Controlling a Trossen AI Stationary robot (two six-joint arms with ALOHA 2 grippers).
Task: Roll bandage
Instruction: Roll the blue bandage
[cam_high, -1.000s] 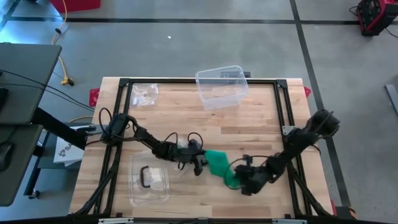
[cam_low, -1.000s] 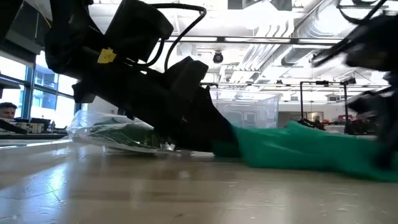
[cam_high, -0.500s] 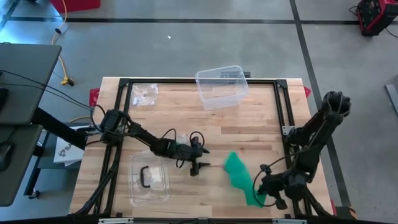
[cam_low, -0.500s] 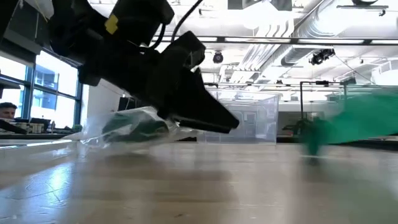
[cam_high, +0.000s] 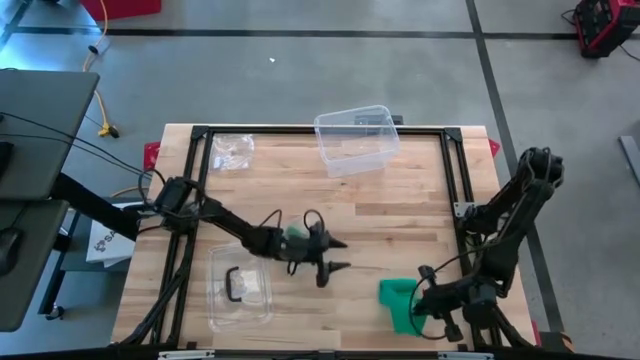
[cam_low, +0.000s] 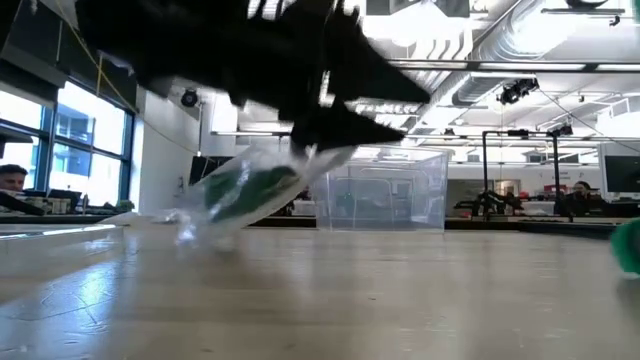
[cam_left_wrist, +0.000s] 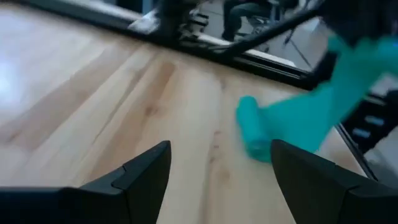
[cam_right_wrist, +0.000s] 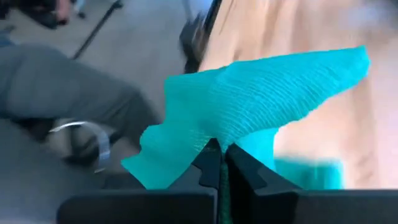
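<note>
The right claw is sitting at the near edge of the table, toward its right corner, with its fingers pressed fully together on the green bandage. In the right wrist view the bandage is fanning out as a wide flap above the closed fingertips. Half a second ago the bandage was stretching diagonally inward from this claw toward the table's middle; now it is hanging from the claw as a spread sheet, with a rolled end below, and the claw itself is resting in much the same place. A second ago the bandage was spanning between both claws near the table's centre.

The left claw is hovering near the middle of the table, its fingers spread wide and holding nothing. It is standing well apart from the bandage, which is showing in the left wrist view as a partly rolled end lying on the wood beyond the open fingers. Compared with half a second ago, this claw is sitting slightly farther toward the right edge.

A clear lidded tray is lying near the near left corner. A clear plastic bag is resting at the far left corner. A clear plastic bin is standing at the far edge, overhanging it.
</note>
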